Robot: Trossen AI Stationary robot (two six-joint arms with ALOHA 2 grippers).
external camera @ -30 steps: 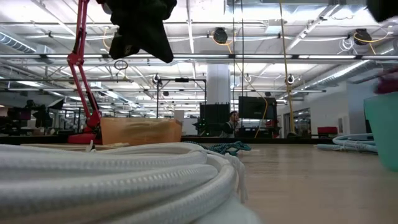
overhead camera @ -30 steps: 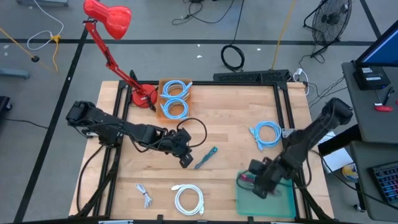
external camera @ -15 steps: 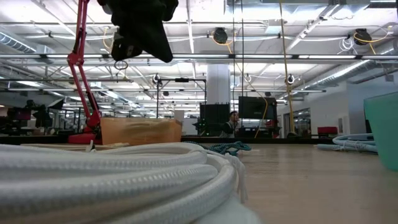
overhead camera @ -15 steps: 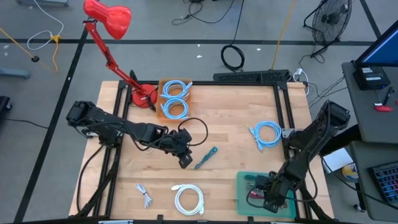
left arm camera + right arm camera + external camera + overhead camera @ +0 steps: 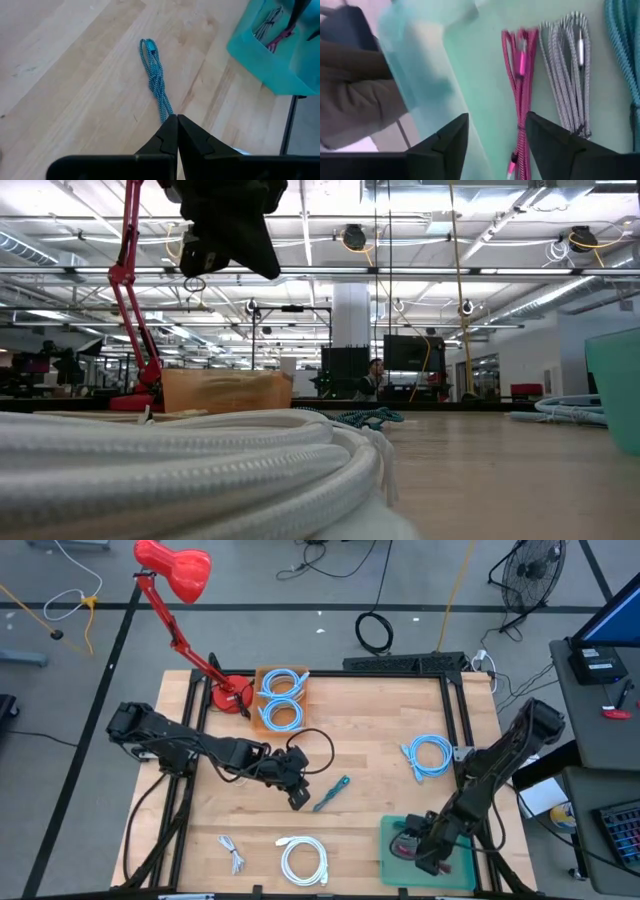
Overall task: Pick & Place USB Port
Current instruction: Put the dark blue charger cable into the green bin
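A green bin (image 5: 455, 875) stands at the table's near right corner. On its floor lie a pink braided USB cable (image 5: 520, 70), a grey one (image 5: 567, 75) and a teal one (image 5: 625, 50). My right gripper (image 5: 497, 116) hangs open over the bin (image 5: 420, 75), with one finger on either side of the pink cable's near end and apart from it. Another teal braided cable (image 5: 155, 75) lies flat on the wood at mid-table. My left gripper (image 5: 177, 117) is shut and hangs above that cable's end; in the low view it (image 5: 225, 240) is high off the table.
A white cable coil (image 5: 303, 860) and a small pale cable (image 5: 233, 855) lie near the front edge. A light blue coil (image 5: 430, 755) lies at the right. At the back left stand a cardboard box (image 5: 282, 698) of blue coils and a red lamp (image 5: 175, 570).
My right gripper has gone from the bin's far left corner toward the table's near edge and down into the bin, tipping further downward. The pink cable went with it and now lies on the bin's floor.
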